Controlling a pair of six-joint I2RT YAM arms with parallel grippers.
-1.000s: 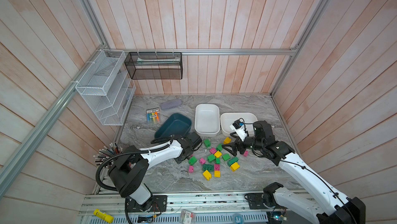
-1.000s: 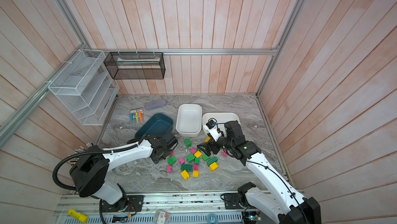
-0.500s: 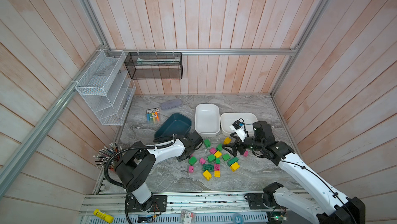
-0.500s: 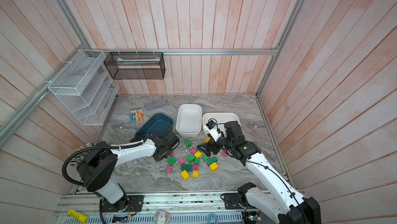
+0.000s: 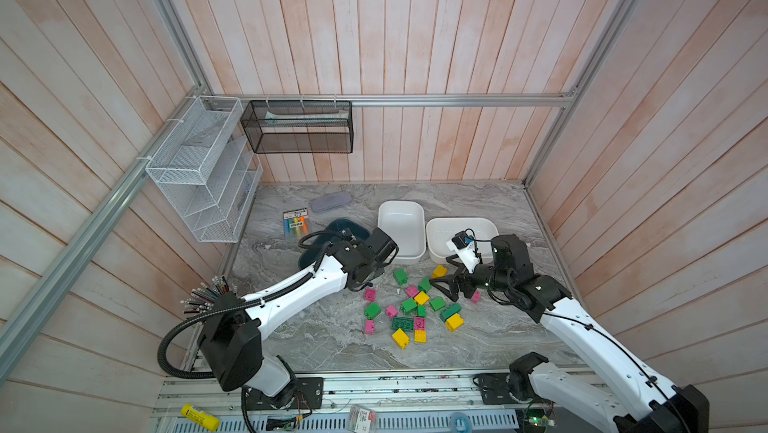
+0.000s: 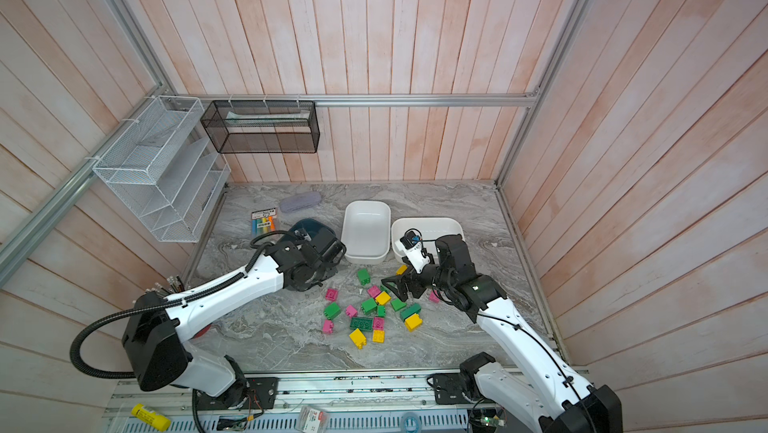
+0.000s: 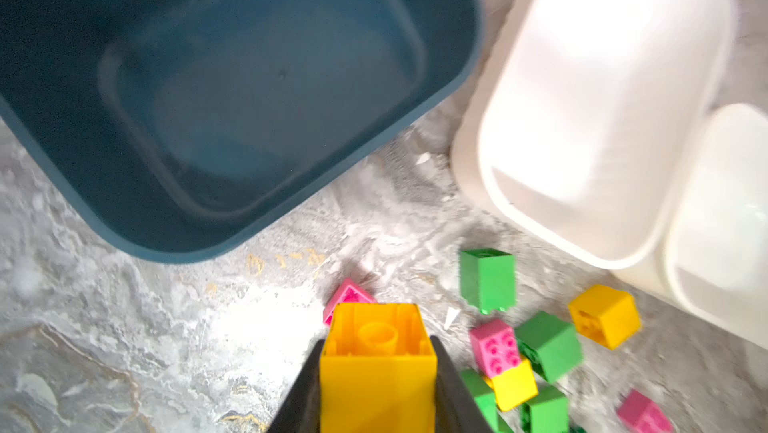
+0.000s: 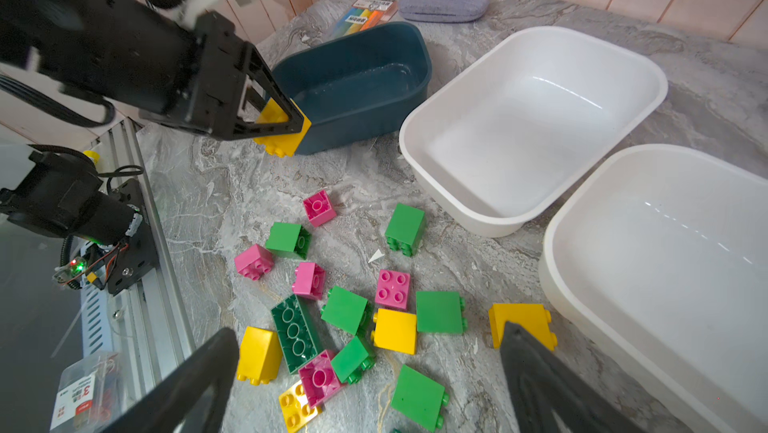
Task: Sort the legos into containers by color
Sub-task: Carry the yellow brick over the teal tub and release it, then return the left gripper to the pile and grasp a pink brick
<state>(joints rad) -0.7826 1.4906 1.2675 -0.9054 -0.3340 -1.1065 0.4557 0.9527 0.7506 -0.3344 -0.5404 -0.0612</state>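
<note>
Two white tubs (image 8: 532, 119) and a teal tub (image 8: 361, 78) sit mid-counter, with a case (image 8: 444, 3) and marker pack (image 8: 365, 15) nearer the back edge. Right gripper's (image 8: 370, 333) jaws gape over the loose legos (image 8: 345, 310); left gripper's (image 7: 376, 343) jaws clamp a yellow brick (image 8: 278, 140) just beside the teal tub.

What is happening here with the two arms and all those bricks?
It is a colour sort, barely begun. The left gripper is shut on a yellow brick, held off the table just short of the teal tub. The right gripper hangs open over the loose bricks, yellow, green and pink. Nothing shows in the teal tub or the white tubs.
</note>
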